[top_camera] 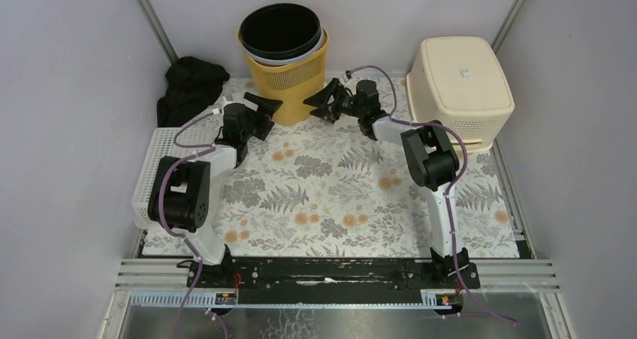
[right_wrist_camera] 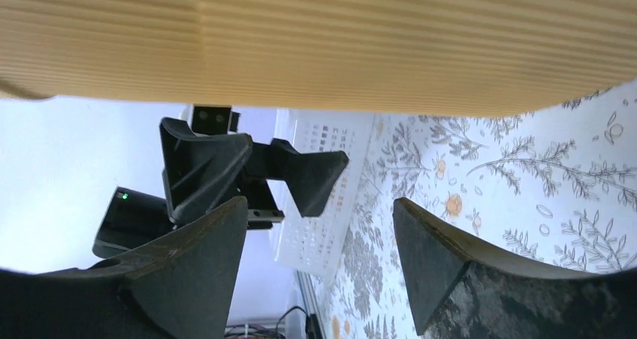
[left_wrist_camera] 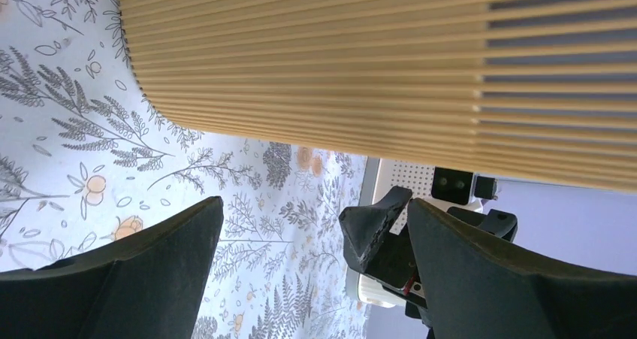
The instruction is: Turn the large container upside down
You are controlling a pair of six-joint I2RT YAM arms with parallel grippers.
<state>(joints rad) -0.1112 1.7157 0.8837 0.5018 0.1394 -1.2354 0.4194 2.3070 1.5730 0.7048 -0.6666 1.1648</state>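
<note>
Item: yellow basket (top_camera: 289, 83), taken as the task's container since both arms flank it. It stands upright at the back centre of the bench (top_camera: 338, 181), mouth up, with a black bin (top_camera: 280, 29) nested inside. Left gripper (top_camera: 267, 113): at the basket's lower left wall, fingers spread, nothing held. Right gripper (top_camera: 324, 104): at the lower right wall, fingers likewise spread and empty. Both wrist views show the ribbed wall just beyond the fingertips; contact cannot be told. Other stock: cream tub (top_camera: 460, 87), back right, bottom up; white crate (top_camera: 154, 166), left edge; black cloth (top_camera: 191, 87), back left. Progress, as judged: approach made, no grasp, basket not tipped. Remaining: clamp from both sides, lift, invert, set down on its rim; the bin will likely drop out.
</note>
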